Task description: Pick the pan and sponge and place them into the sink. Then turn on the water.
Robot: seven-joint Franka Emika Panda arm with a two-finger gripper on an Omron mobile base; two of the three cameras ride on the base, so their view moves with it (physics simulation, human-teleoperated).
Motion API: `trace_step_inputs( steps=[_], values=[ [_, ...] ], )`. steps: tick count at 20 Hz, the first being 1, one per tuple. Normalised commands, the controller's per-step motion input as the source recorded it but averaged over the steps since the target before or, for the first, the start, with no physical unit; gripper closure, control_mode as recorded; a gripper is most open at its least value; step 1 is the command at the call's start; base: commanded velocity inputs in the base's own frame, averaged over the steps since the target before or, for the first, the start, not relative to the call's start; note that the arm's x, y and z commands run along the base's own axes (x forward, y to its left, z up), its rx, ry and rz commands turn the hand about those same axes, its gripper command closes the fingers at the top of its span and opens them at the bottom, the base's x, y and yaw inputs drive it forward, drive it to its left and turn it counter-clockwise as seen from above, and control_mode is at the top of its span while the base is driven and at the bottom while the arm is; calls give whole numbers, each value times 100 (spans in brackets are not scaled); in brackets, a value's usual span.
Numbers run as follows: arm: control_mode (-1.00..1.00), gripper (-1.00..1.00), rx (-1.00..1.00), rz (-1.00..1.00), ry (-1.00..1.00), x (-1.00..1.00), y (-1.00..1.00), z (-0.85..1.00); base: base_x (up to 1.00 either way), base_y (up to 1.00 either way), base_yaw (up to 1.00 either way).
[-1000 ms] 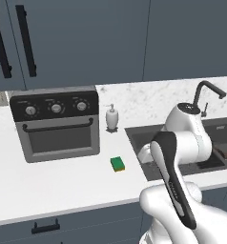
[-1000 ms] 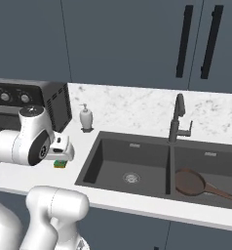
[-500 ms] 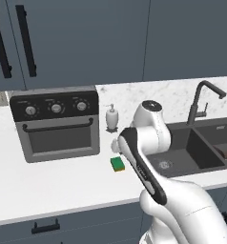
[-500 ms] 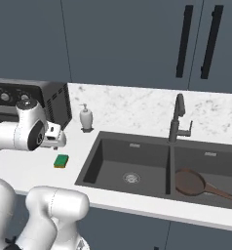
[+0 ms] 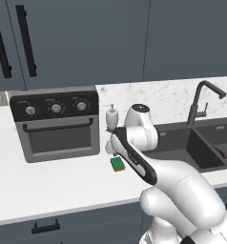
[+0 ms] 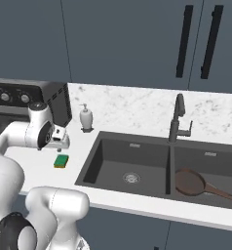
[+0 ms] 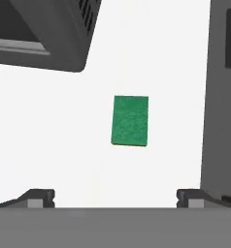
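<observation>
While the sponge (image 7: 130, 120) lies flat on the white desk (image 5: 63, 181), green face up, I see it between the toaster oven (image 5: 56, 123) and the sink (image 6: 132, 161), just beside the sink's near left rim and touching neither. From the hand view it sits centred between the two fingertips (image 7: 37, 197), clear of both. My tool (image 7: 115, 198) hangs over it with its jaws spread wide, holding nothing; in the base views the tool (image 6: 59, 141) hovers above the sponge (image 6: 61, 160), apart from it. A soap dispenser (image 6: 86, 118) stands upright behind, against the marble backsplash. Further right, the pan (image 6: 190, 181) already rests in the right basin, its thin handle pointing to the right, away from the central divider. I note the dark faucet (image 6: 179, 119) rising behind the divider
</observation>
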Motion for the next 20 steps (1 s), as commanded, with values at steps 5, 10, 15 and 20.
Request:
trace_step_inputs(
  steps=[5, 10, 15, 20],
  values=[
    [-100, -100, 0, 0, 0, 27, 0, -61, 0, 0, 0],
    [-100, -100, 0, 0, 1, 15, 0, -52, 0, 0, 0],
    [-100, -100, 0, 0, 1, 24, 7, -41, 0, 0, 0],
    [-100, -100, 0, 0, 0, 21, 14, -16, 0, 0, 0]
  ],
)
